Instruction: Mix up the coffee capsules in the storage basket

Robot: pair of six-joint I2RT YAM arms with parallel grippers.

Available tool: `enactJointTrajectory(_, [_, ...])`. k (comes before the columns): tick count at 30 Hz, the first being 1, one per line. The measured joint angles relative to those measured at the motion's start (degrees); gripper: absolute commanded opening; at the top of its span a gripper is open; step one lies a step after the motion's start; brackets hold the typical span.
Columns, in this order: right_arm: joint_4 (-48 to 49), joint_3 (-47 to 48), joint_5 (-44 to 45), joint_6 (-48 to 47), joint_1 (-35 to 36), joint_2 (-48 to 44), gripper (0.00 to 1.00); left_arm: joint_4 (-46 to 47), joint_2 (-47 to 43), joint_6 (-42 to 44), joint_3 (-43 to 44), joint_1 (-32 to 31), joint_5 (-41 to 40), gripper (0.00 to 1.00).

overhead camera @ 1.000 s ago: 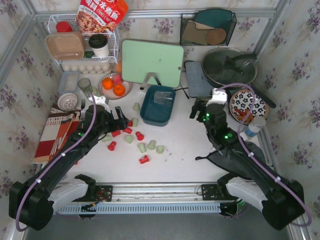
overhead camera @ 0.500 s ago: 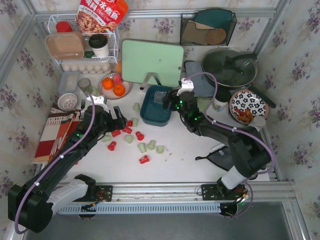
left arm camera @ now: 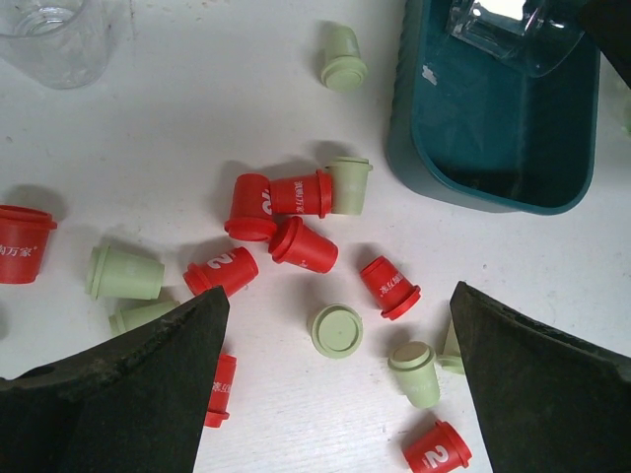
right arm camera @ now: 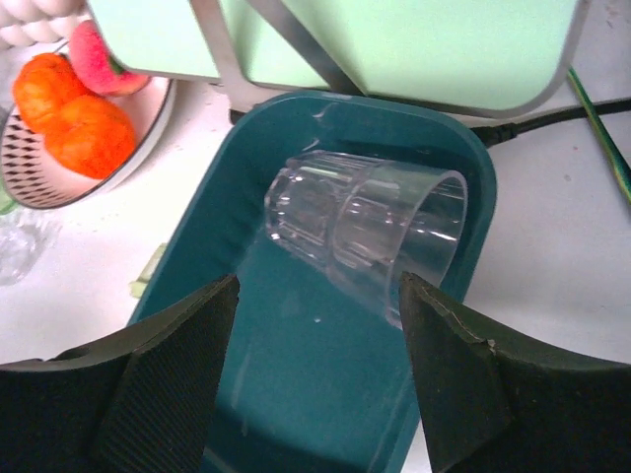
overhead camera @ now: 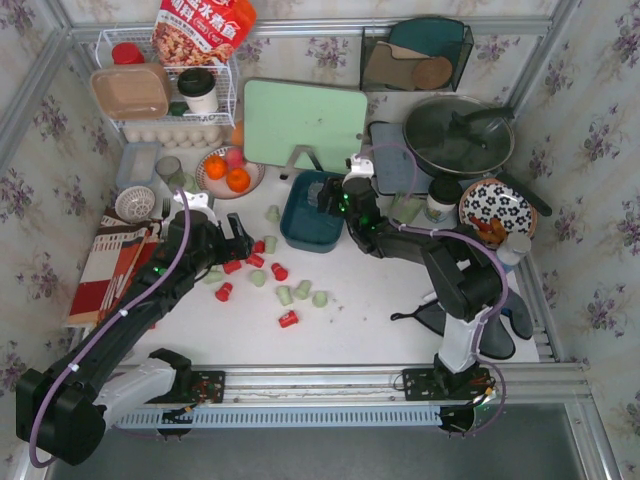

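Left hand [left arm camera: 335, 305] spread wide, empty, above coffee capsules [left arm camera: 304, 244] scattered on counter [left arm camera: 197, 118] just left of storage basket [left arm camera: 513, 138]; left arm nearer. Right hand [right arm camera: 320, 296] parted, gripping nothing, over basket, above clear glass tumbler [right arm camera: 365, 232] lying sideways inside.

Left arm [overhead camera: 130, 305], right arm [overhead camera: 455, 285] — black links, green lights, white wrist caps. Lilac cable [overhead camera: 100, 337] fixed along each with white ties. Left claw [left arm camera: 335, 296], right claw [right arm camera: 317, 286] — black fingers, finely ribbed pads.
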Motion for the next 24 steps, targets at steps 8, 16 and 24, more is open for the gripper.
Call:
enactJointTrajectory(8, [0.2, 1.7, 2.7, 1.4, -0.7, 4.2, 0.73, 0.0, -0.2, -0.3, 0.0, 0.0, 0.0, 0.97])
enactJointTrajectory(16, [2.3, 4.9, 0.9, 1.6, -3.0, 8.8, 0.72, -0.1, -0.2, -0.4, 0.0, -0.1, 0.0, 0.97])
enactJointTrajectory(24, [5.8, 5.4, -0.5, 1.5, -2.7, 10.9, 0.65, -0.1, -0.2, -0.5, 0.2, -0.1, 0.1, 0.97])
